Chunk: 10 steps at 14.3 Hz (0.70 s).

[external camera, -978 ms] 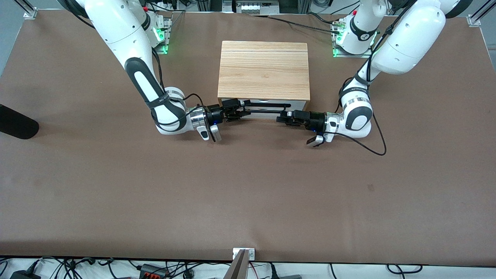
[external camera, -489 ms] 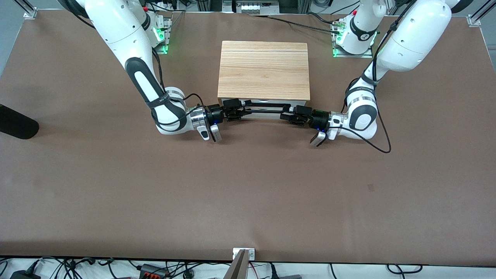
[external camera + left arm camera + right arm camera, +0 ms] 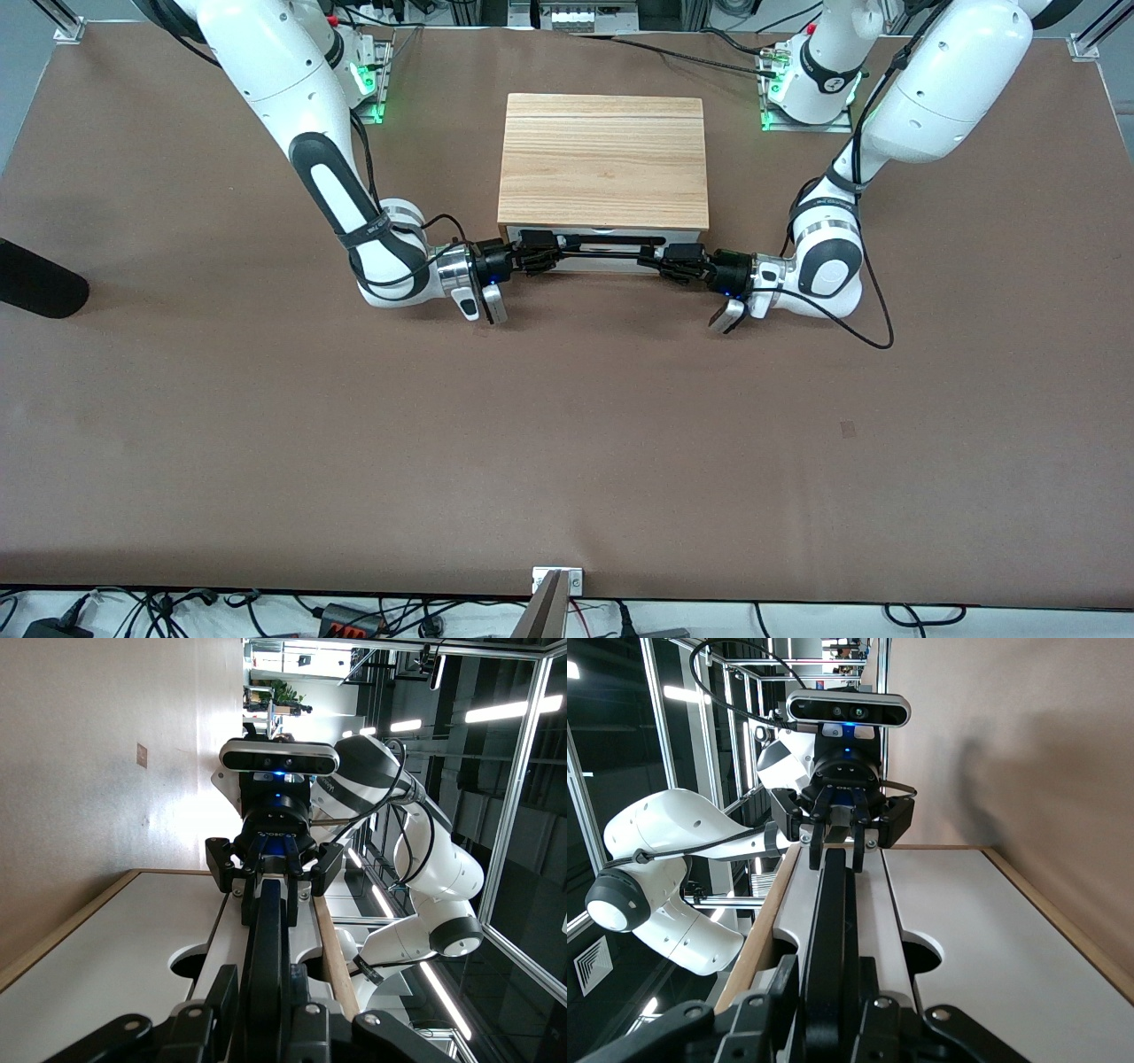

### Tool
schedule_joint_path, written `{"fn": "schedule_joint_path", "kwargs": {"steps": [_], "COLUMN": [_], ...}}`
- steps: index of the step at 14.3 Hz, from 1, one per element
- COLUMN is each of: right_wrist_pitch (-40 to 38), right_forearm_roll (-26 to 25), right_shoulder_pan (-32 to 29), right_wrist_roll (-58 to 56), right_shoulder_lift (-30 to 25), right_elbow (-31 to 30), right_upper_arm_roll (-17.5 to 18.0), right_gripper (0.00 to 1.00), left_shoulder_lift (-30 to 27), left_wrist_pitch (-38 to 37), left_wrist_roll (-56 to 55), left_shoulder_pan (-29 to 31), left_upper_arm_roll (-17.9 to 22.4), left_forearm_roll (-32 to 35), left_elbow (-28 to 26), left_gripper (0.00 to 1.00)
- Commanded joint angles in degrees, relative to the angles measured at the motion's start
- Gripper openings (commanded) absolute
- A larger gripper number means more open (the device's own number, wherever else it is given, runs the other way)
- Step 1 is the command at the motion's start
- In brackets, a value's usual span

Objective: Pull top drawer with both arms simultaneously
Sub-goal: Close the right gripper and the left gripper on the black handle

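Note:
The top drawer has a white front and a long black bar handle, just under the edge of the cabinet's light-wood top. Its front sits close under that top edge, and no drawer inside shows. My right gripper is closing on the handle's end toward the right arm. My left gripper is closing on the end toward the left arm. In the left wrist view my left gripper is closing on the bar, with the right gripper facing it. In the right wrist view my right gripper is closing on the bar.
The cabinet stands on the brown table between the two arm bases. A black rounded object lies at the table edge toward the right arm's end. Cables trail from the left wrist onto the table.
My left gripper has moved out to the handle's end toward the left arm and up against the drawer front. My right gripper has begun to close on the handle.

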Motion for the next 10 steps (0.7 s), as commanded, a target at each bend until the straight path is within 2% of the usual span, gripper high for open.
{"fn": "schedule_joint_path", "kwargs": {"steps": [1, 2, 3, 6, 8, 10], "right_wrist_pitch": [-1.0, -1.0, -1.0, -1.0, -1.0, -0.9], "right_forearm_roll": [0.7, 0.7, 0.7, 0.7, 0.8, 0.9], "right_shoulder_pan": [0.0, 0.0, 0.0, 0.0, 0.0, 0.0], "right_wrist_roll": [-1.1, -1.8, -2.7, -4.8, -4.8, -4.8], "right_shoulder_lift": [-1.0, -1.0, -0.7, 0.0, 0.0, 0.2], "right_elbow": [-0.6, -0.6, -0.6, -0.5, -0.4, 0.0], "right_upper_arm_roll": [0.4, 0.4, 0.4, 0.4, 0.4, 0.4], "right_gripper": [0.20, 0.14, 0.14, 0.09, 0.06, 0.06], "left_shoulder_lift": [-2.0, -1.9, -2.0, -2.0, -2.0, -1.7], "left_wrist_pitch": [0.6, 0.5, 0.6, 0.6, 0.6, 0.6], "left_wrist_roll": [1.3, 1.3, 1.3, 2.1, 2.1, 2.1], "left_shoulder_pan": [0.0, 0.0, -0.1, -0.2, -0.2, 0.0], "left_upper_arm_roll": [-0.4, -0.5, -0.5, -0.5, -0.5, -0.5], "left_forearm_roll": [0.6, 0.1, 0.1, 0.0, 0.0, -0.2], "left_elbow": [-1.9, -2.5, -2.5, -2.5, -2.5, -2.5], "left_gripper": [0.31, 0.33, 0.31, 0.22, 0.09, 0.05]}}
